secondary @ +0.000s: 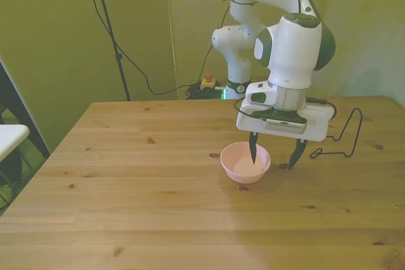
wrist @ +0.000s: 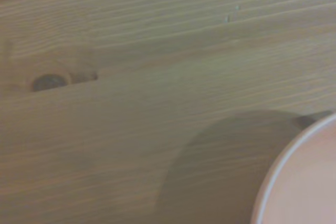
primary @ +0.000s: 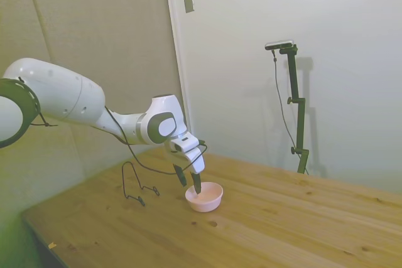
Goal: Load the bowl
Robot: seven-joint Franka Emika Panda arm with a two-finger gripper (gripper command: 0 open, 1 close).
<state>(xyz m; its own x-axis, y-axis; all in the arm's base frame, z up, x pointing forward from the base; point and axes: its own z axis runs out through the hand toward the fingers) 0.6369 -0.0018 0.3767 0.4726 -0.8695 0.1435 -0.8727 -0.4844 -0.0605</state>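
Pale wood planks with dark knots make up the tabletop (secondary: pixel 139 175), and most of it lies bare: a wide stretch runs toward the front view's left and along the near edge, while the side view shows more open boards reaching away past the bowl. The small, round, pale pink bowl (secondary: pixel 245 162) with smooth plain sides sits upright on the wood, nearer the front view's right, well in from every edge. It looks empty; its inside is an even pink with a thin lighter rim, a slice of which shows in the wrist view (wrist: pixel 302 182) beside a shadow on the grain.

The white arm's claw (secondary: pixel 275 156) hangs low over the bowl with its dark fingers spread wide and nothing between them. One finger (secondary: pixel 253 150) dips inside the bowl's rim; the other stands outside the wall on the front view's right, so the claw straddles that side of the rim.

A thin dark wire rack (secondary: pixel 345 137) stands just beyond, near the tabletop's edge on the front view's right, apart from the bowl.
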